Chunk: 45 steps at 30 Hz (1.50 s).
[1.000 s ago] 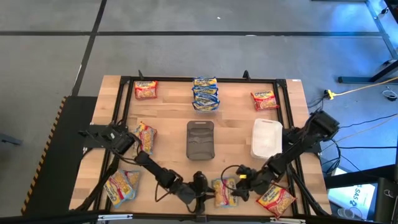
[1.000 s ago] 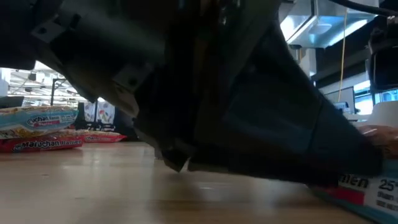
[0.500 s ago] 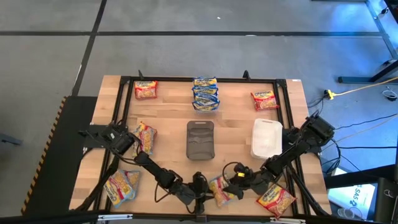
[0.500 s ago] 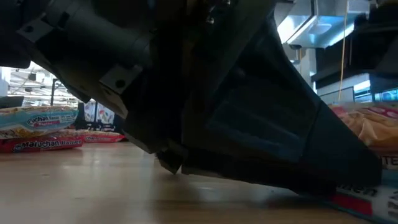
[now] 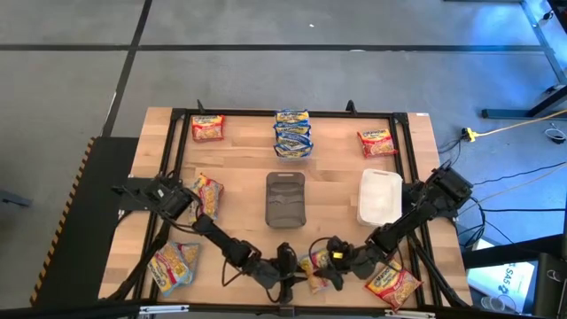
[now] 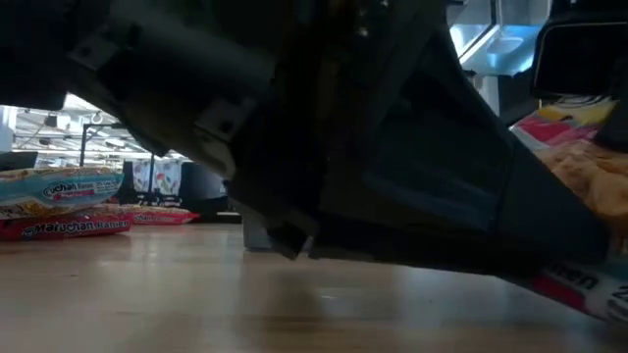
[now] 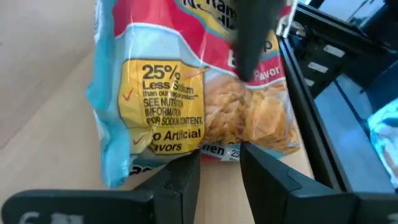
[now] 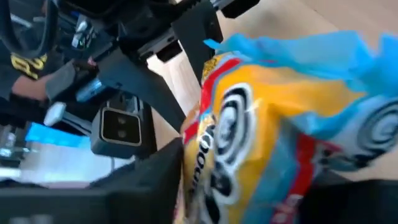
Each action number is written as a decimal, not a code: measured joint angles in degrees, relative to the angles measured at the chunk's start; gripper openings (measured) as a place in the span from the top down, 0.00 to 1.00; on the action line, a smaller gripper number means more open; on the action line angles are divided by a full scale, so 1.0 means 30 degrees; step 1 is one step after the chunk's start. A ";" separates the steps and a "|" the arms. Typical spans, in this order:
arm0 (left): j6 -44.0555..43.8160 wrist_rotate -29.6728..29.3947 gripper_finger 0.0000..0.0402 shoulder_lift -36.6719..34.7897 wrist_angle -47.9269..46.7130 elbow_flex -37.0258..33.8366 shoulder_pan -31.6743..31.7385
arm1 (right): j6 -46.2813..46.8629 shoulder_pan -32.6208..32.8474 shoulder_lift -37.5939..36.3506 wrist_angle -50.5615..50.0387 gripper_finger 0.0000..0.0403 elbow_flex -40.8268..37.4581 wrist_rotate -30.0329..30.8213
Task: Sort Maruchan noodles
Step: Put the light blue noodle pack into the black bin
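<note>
The Maruchan noodles are flat yellow packets spread over the table. One with blue and red print (image 5: 312, 269) sits at the near edge between both grippers. My right gripper (image 5: 331, 264) is shut on it, and it fills the right wrist view (image 8: 267, 118). My left gripper (image 5: 282, 266) points at it from the table's left and is open by a narrow gap (image 7: 221, 177). The packet's near end (image 7: 219, 151) stands right at those fingertips. The other packets lie flat on the wood. My right gripper pinches the blue-and-red packet at the end farthest from my left gripper; one dark finger (image 7: 255, 37) lies across its printed face (image 7: 214, 34). It comes from the table's right. The packet is tilted, one end raised (image 6: 579, 147) and the other low by the table (image 6: 589, 289). My left gripper: I cannot tell whether its fingertips touch the packet's end.
A solid grey bin (image 5: 285, 198) and a clear tub (image 5: 379, 197) stand mid-table. Packets lie at the far left (image 5: 207, 128), stacked at the far middle (image 5: 292, 133), at the far right (image 5: 376, 142), at the left (image 5: 208, 195), and in the near corners (image 5: 174, 266) (image 5: 392, 283). A black frame (image 5: 403, 133) borders the table.
My right gripper has moved toward the table's left, toward my left gripper, carrying the packet with it. The packet, which lay flat on the table, has tipped up, and one end has risen well clear.
</note>
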 joint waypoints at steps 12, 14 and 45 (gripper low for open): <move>0.1650 0.1005 0.73 -0.4152 -0.4973 -0.1830 -0.1729 | -0.8202 -0.1471 -0.4069 -0.2821 0.80 0.0000 -0.0390; 0.1692 0.0876 0.73 -0.5799 -0.4323 -0.3819 -0.1945 | -0.9740 -0.2553 -0.5526 -0.4169 0.80 0.0002 -0.0418; 0.2712 -0.0545 0.73 -1.1134 0.7678 -1.5941 -0.0464 | -2.5420 -1.5332 0.2261 -2.7706 0.78 1.7945 -0.7695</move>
